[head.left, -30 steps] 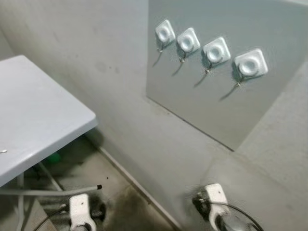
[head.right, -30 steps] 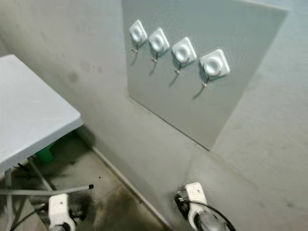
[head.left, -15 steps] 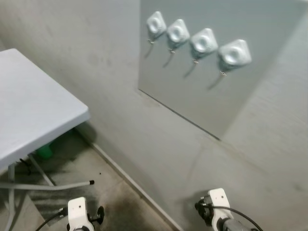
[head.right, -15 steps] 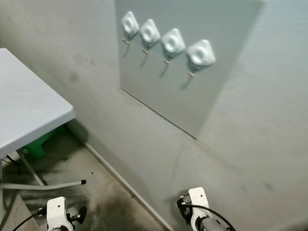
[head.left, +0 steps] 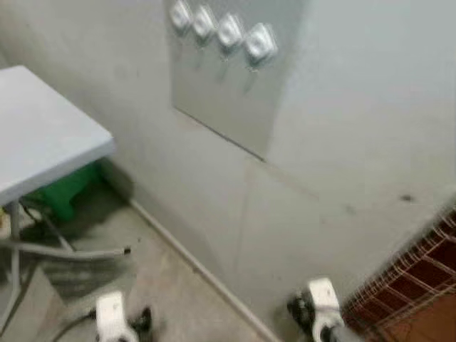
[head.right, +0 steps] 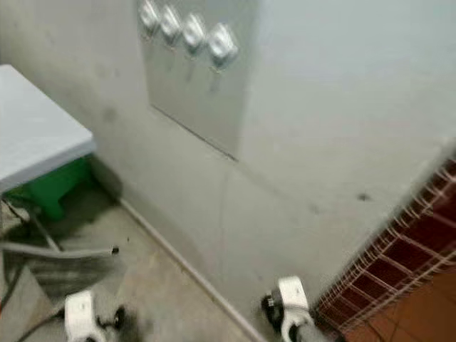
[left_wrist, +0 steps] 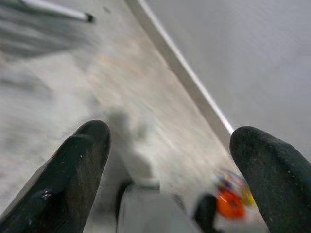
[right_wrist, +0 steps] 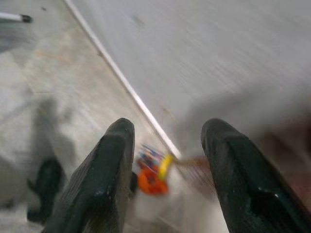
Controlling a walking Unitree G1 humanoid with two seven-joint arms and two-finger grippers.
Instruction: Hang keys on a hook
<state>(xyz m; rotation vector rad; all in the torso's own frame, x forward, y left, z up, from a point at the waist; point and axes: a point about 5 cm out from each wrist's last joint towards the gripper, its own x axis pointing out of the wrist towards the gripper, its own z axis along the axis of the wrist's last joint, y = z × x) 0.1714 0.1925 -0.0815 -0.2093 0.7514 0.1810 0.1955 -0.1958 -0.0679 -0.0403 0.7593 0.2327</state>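
The head views are blurring, so fine detail is hard to read. Four white square hooks are sitting in a row on a grey panel fixed to the pale wall, high up and partly cut off by the top edge; their metal prongs are too smeared to make out. No keys can be made out on the hooks or on the table.

A white folding table is standing to the robot's left, cut off at the edge, with a green stool showing beneath it and a grey leg bar lying low over the concrete floor. A red tiled surface is showing at the lower right, where the wall ends.

Both arms are hanging low. The left gripper is pointing at the floor with its black fingers spread wide and nothing between them. The right gripper is also hanging with its fingers apart, gripping nothing. A small orange and yellow object is lying on the floor by the white skirting, beyond the fingers; it is too blurred to identify.
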